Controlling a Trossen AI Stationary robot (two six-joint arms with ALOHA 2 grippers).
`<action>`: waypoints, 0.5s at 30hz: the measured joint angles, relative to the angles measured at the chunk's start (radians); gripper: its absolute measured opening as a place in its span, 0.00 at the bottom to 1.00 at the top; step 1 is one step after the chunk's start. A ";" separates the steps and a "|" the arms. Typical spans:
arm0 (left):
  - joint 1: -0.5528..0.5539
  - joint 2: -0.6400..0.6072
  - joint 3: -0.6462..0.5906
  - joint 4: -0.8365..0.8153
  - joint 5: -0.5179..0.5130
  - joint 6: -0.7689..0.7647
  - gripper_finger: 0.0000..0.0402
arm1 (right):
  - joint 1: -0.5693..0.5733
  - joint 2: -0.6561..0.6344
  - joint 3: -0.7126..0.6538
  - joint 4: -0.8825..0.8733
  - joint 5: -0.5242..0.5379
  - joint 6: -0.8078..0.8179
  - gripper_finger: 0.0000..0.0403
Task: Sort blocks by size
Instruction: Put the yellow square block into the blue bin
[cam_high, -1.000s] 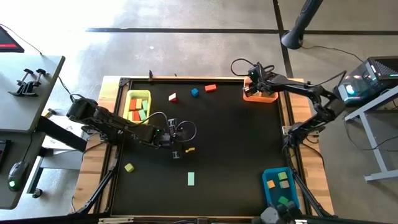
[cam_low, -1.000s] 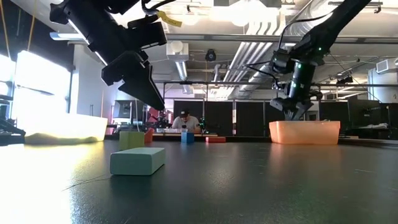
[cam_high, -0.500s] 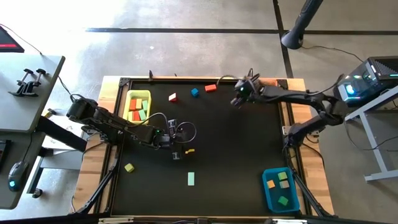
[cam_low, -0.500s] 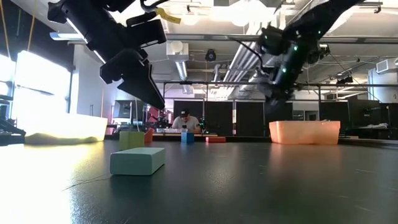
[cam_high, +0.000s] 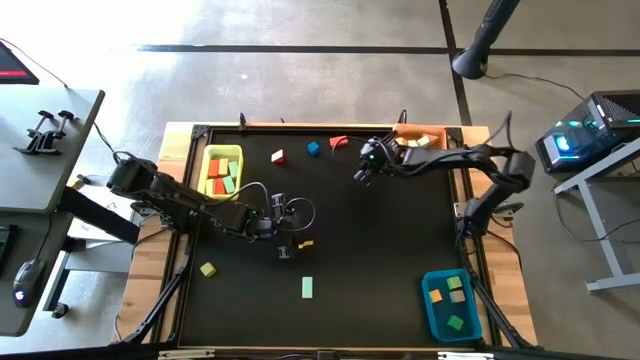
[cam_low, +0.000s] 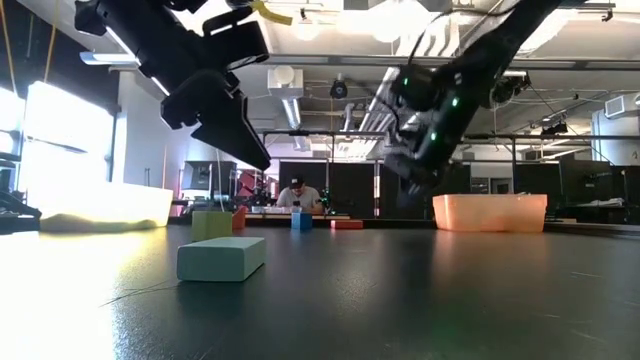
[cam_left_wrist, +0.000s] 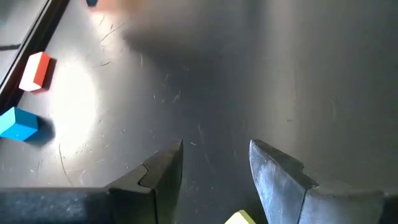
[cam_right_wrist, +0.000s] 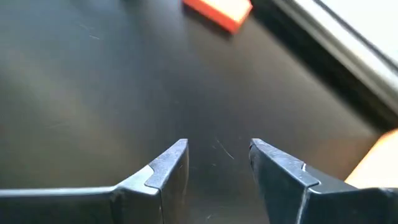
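The loose blocks lay scattered on the black worktop (cam_high: 380, 260). In the high view, a red-and-white block (cam_high: 278, 156), a blue cube (cam_high: 313, 149) and a red bar (cam_high: 338, 141) sat along the upper edge. A yellow-green cube (cam_high: 208, 269) lay at lower left, and a mint bar (cam_high: 307, 288) below centre. Further blocks lay inside the yellow bin (cam_high: 221, 170) at upper left, the blue bin (cam_high: 451, 303) at lower right and the orange bin (cam_high: 420, 139) at the upper right edge.

The left pincer (cam_high: 283, 243) hung over bare worktop, fingers apart and holding nothing, as its wrist view confirmed (cam_left_wrist: 214, 168). The right pincer (cam_high: 360, 176) was above bare worktop right of centre in the upper part of the frame, near the red bar, fingers likewise apart and empty (cam_right_wrist: 217, 162).

Nothing stood between either pincer and its nearest block.

The worktop surface was dark and scratched, framed in pale wood. In the low view, a seated person (cam_low: 297, 193) showed far behind, under exposed ceiling ducts. The blocks were plain painted shapes with sharp edges.
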 joint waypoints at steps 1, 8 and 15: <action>-0.003 0.000 0.000 0.000 0.000 0.008 0.43 | -0.011 0.016 0.000 -0.005 0.001 0.021 0.42; -0.002 0.000 0.000 0.000 -0.001 0.052 0.43 | -0.043 0.034 0.000 -0.122 0.085 0.141 0.42; 0.001 0.000 0.000 0.011 -0.003 0.104 0.43 | -0.055 -0.011 0.000 -0.269 0.127 0.186 0.42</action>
